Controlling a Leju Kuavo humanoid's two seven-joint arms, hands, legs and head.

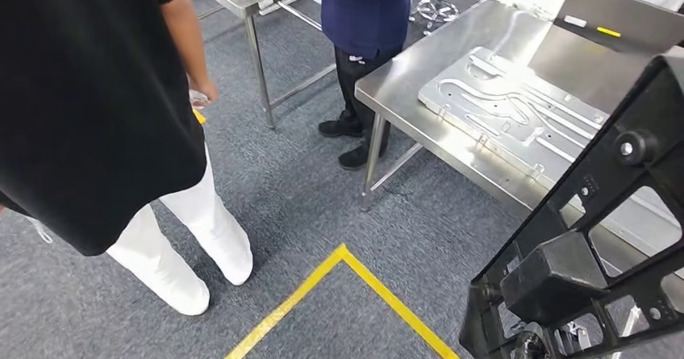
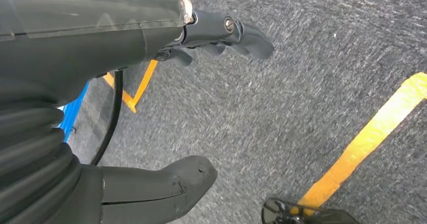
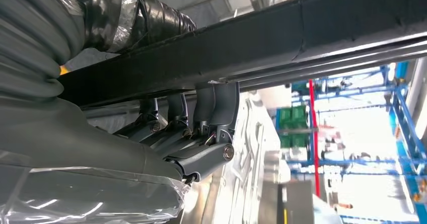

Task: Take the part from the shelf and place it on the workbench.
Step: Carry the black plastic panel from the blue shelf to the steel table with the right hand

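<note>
We hold the part, a black open frame, in our right hand; in the right wrist view the fingers hook up around one of its dark bars. In the head view the part hangs at the lower right, overlapping the near edge of the surface. Our left hand hangs over the floor, released, thumb and fingers apart with nothing between them.

On the surface lies a plate of grey metal with curved channels, close to the near edge; bare steel shows past it toward the far side, where a white marker and a yellow one lie. A person in blue stands at the surface's left corner. A person in black stands nearer us on the left. Between them and us the floor is open, crossed by a yellow line that forms a corner.
</note>
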